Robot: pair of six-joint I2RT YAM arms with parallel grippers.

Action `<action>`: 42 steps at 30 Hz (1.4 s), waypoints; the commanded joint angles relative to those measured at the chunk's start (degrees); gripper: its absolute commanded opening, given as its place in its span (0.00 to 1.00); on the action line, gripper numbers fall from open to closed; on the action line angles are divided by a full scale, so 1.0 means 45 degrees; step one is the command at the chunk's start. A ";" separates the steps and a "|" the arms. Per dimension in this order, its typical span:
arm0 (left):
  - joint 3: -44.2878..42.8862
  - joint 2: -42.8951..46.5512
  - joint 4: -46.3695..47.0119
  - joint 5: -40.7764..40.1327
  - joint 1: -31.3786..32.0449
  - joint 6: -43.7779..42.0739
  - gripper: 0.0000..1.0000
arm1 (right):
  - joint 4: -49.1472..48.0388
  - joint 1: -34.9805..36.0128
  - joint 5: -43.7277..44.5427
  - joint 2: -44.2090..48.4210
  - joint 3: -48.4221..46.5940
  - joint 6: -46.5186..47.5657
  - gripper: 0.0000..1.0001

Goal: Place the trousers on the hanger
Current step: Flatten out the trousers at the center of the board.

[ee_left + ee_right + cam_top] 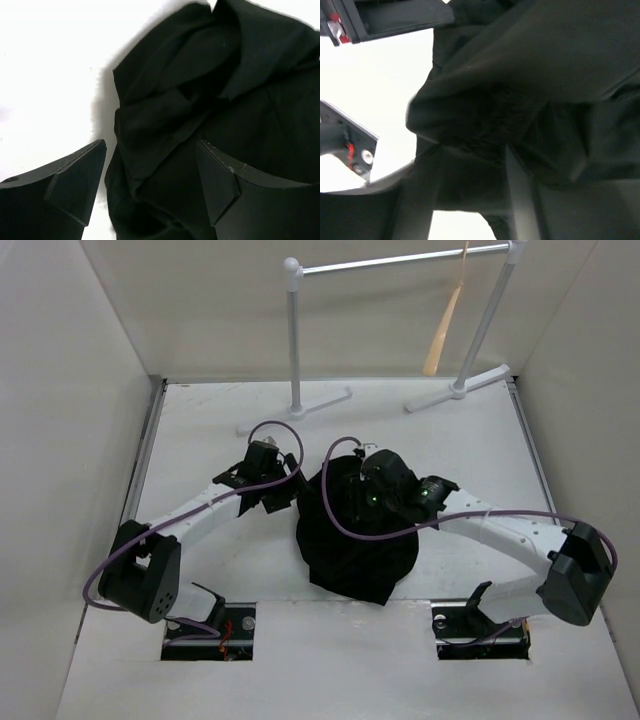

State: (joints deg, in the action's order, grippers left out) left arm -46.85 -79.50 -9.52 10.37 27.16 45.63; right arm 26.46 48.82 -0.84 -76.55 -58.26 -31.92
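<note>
The heaped trousers [352, 550] block mid-table; the table [200, 430] lies bare left and beyond, up to the rail stand [296, 340].

White tabletop [200, 430] under bright even light, plain white walls [60, 390] rising at 9, 12 and 3 o'clock, white-and-grey rail stand [400, 259] at 12 to 1 o'clock on two flat feet, two rectangular cut-outs [240, 624] at 7 and 5 o'clock.

L arm [190, 512] reaches fwd and inward from its base, elbow low at near L, wrist angled down. L fingers [75, 175] spread wide apart. R arm [500, 530] bends inward toward centre, wrist tipped down. R fingers [520, 200] are part open above the trousers [545, 75], tips in view.
</note>
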 commanded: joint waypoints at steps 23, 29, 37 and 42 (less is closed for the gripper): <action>0.1621 0.1494 0.2038 -0.0137 -0.0145 0.1580 0.77 | 0.0177 -0.2468 0.0363 0.6723 0.1345 -0.1249 0.56; 0.2519 0.1925 0.1939 0.0176 -0.0811 0.1579 0.77 | 0.0175 0.1111 0.0927 0.2840 0.0137 0.0430 0.81; 0.3418 0.2550 0.1589 0.0020 -0.0732 0.1599 0.77 | 0.0058 0.0861 0.2429 -0.1051 -0.1700 0.1702 0.86; 0.3751 0.2688 0.1510 0.0020 -0.0733 0.1599 0.77 | 0.0156 0.0841 0.3427 -0.1583 -0.2132 0.1646 0.29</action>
State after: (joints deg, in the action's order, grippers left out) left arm -30.63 -68.90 -2.83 10.61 23.90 52.47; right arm 29.43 52.58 9.67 -84.58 -64.73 -25.36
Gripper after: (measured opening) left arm 0.774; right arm 0.356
